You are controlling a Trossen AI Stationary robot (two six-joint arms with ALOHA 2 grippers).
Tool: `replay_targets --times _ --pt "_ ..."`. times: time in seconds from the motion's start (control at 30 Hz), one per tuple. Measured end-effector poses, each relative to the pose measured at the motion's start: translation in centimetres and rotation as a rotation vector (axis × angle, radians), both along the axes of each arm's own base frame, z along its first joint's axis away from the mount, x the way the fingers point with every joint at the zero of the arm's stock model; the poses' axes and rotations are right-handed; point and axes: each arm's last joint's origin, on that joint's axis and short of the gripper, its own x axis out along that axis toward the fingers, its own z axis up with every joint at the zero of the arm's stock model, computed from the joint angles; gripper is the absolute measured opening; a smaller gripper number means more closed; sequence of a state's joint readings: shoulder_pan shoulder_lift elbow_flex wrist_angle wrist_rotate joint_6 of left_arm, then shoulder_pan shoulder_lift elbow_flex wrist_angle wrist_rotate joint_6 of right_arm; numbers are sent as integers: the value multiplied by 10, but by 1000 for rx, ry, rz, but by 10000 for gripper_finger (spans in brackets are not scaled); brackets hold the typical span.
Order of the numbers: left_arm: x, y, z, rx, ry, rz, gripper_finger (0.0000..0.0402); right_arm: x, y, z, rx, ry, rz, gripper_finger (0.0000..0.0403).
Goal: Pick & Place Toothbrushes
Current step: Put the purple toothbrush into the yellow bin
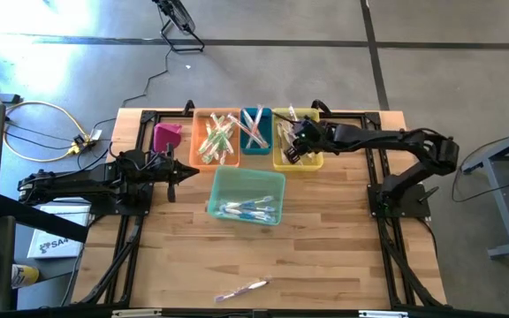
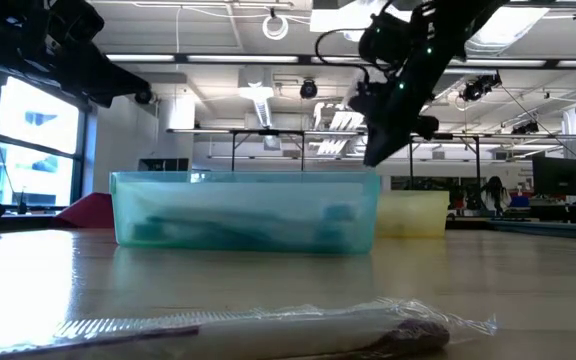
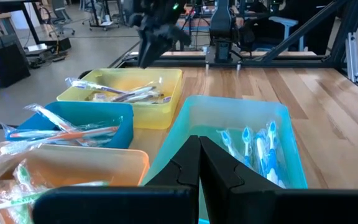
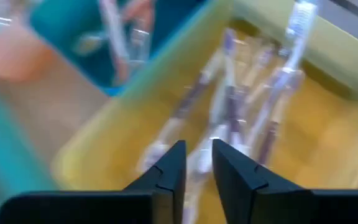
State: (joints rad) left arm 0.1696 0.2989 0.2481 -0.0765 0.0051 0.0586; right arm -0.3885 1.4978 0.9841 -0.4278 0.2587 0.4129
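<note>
While the right gripper (image 4: pixel 196 163) hovers, jaws slightly parted and empty, over the yellow bin (image 1: pixel 283 160) of toothbrushes (image 4: pixel 241 106), the left gripper (image 3: pixel 199 163), jaws shut, faces the teal bin (image 1: pixel 227 181).

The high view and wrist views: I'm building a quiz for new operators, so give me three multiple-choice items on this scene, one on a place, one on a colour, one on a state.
1. Where is the right gripper?
A. above the yellow bin
B. above the pink bin
C. at the table's near edge

2. What colour is the bin set apart in front of the back row?
A. orange
B. light teal
C. yellow

3. How do the left gripper's fingers stand?
A. wide open
B. shut on a toothbrush
C. shut, empty

Answers:
1 A: the right arm reaches over the yellow bin, which fills the right wrist view.
2 B: the light teal bin sits alone mid-table.
3 C: in the left wrist view the fingers meet with nothing between.
</note>
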Motion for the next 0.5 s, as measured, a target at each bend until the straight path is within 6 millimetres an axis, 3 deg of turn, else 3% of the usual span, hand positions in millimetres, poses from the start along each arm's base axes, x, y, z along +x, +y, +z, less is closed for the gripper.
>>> replay_targets --times 0.2,0.5 --pt "0 0 0 1 -3 0 0 6 31 25 35 -143 164 10" --pt "0 0 0 1 -6 16 0 34 101 58 -14 -491 530 3"
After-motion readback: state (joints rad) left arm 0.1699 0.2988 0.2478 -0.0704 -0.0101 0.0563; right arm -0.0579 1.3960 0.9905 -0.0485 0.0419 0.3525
